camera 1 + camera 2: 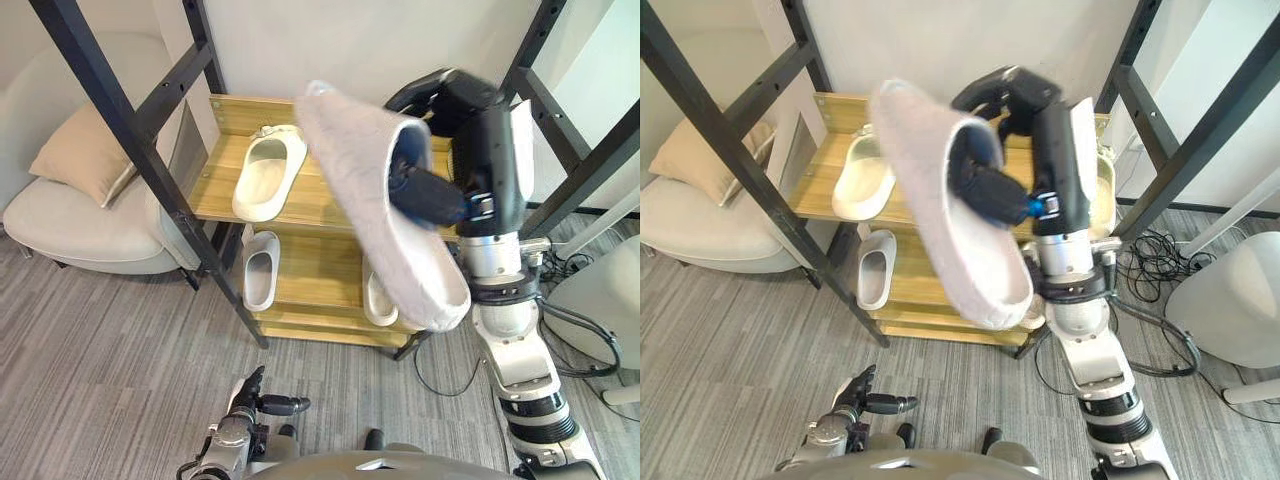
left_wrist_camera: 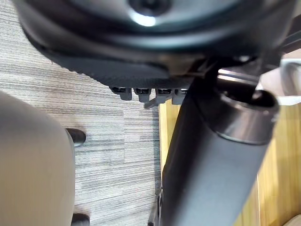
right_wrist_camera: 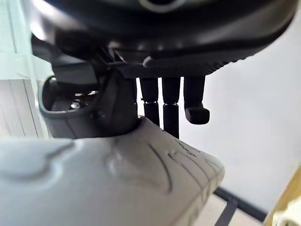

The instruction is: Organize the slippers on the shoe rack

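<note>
Step in hand, as we judge it: carry to the rack, placing not yet done. The right hand [image 1: 432, 197] grips the grey slipper [image 1: 385, 210], thumb inside the opening and fingers behind the sole. The slipper hangs tilted in the air in front of the rack [image 1: 318, 268], touching no shelf. The top slipper [image 1: 268, 172], white, lies at the top shelf's left end. On the lower shelf we see a lower-left slipper [image 1: 260, 268] and a lower-right slipper [image 1: 378, 298]. The left hand [image 1: 250, 395] is low over the floor, fingers relaxed, holding nothing. The next move calls for lowering the grey slipper, levelling it sole-down and setting it on the bare wood right of the top slipper. It needs to clear the black frame [image 1: 120, 120].
</note>
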Robot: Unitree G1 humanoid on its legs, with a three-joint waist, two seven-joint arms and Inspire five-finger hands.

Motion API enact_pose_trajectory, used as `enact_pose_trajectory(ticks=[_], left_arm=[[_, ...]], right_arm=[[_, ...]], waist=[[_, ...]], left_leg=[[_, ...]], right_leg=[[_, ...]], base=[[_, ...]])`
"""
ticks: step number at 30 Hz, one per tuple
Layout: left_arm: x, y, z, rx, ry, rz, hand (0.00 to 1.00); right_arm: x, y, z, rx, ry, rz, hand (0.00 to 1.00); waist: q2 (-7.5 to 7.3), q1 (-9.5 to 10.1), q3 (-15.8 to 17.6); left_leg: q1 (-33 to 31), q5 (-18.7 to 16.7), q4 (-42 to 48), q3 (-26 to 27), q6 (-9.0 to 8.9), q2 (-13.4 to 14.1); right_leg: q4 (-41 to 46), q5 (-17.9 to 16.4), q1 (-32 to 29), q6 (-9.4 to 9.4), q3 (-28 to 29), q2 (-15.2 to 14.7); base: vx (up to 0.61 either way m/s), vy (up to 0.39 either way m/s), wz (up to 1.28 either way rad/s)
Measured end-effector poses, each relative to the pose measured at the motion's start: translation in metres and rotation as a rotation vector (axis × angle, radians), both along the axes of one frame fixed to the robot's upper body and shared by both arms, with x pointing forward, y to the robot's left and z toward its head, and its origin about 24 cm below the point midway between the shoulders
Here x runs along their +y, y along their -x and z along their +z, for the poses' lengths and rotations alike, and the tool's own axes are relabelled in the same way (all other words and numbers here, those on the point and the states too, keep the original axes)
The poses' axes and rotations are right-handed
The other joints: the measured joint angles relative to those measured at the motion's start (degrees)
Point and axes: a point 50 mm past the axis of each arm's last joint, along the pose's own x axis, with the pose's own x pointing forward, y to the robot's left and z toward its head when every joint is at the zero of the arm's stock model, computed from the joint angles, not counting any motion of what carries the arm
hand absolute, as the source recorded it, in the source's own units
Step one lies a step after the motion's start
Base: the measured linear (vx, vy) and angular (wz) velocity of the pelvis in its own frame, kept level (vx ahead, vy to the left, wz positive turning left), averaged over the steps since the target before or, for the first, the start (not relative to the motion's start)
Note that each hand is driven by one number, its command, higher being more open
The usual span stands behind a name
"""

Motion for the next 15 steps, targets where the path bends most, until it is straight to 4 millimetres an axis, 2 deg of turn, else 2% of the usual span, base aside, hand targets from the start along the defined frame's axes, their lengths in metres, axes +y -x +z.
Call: enact_pose_trajectory(ticks=[5,8,15], left_arm=[[-0.002,0.001,-0.001,0.005,0.001,-0.015,1.0],[-0.003,0.001,-0.001,0.005,0.001,-0.016,1.0],[-0.005,-0.002,-0.001,0.004,0.001,-0.042,1.0]], right_arm=[[0.028,0.011,-0.018,0.114,0.028,0.249,0.0],[0.034,0.013,-0.024,0.142,0.048,0.304,0.0],[0.049,0.018,-0.066,0.322,0.174,0.427,0.0]], waist=[[0.5,0.13,-0.32],[0.52,0.14,-0.33],[1.0,0.51,-0.07]], left_leg=[[0.05,0.01,0.18,0.09,-0.01,0.02],[0.04,0.01,0.31,0.05,-0.02,0.01],[-0.89,-0.06,1.42,-0.84,-0.11,-0.11]], right_leg=[[0.42,-0.08,-0.04,-0.02,0.14,-0.01],[0.66,-0.21,-0.07,-0.01,0.12,-0.03],[3.29,-1.59,-1.12,-0.03,-0.68,-0.38]], base=[[0.0,0.0,0.0],[0.0,0.001,0.01],[-0.01,0.0,0.07]])
